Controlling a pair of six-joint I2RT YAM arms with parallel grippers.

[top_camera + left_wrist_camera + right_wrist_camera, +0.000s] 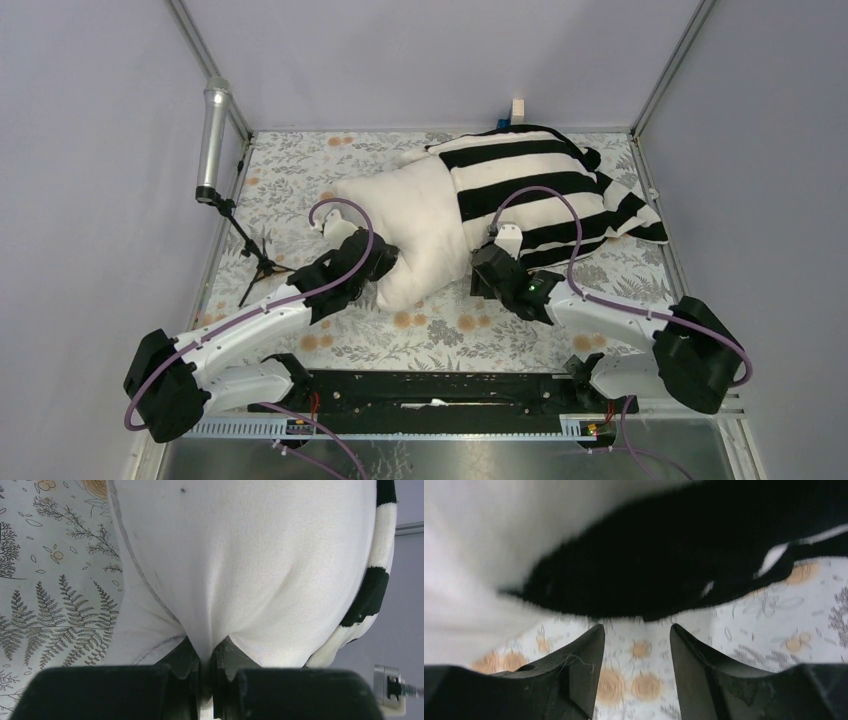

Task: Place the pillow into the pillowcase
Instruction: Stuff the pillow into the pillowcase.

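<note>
1. Our left pincer [385, 262] is clamped on the bare near-left corner of the pillow [415, 225].
2. The pillow lies mid-worktop [300, 180], its right part inside the pillowcase [540, 190].
3. Our right pincer [636, 645] gapes empty beside the pillowcase's near edge.

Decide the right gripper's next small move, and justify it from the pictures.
Probably ease the open right gripper forward and close on the pillowcase edge: its gap is empty, the edge is just ahead, and the left gripper pinches the partly covered pillow.
</note>
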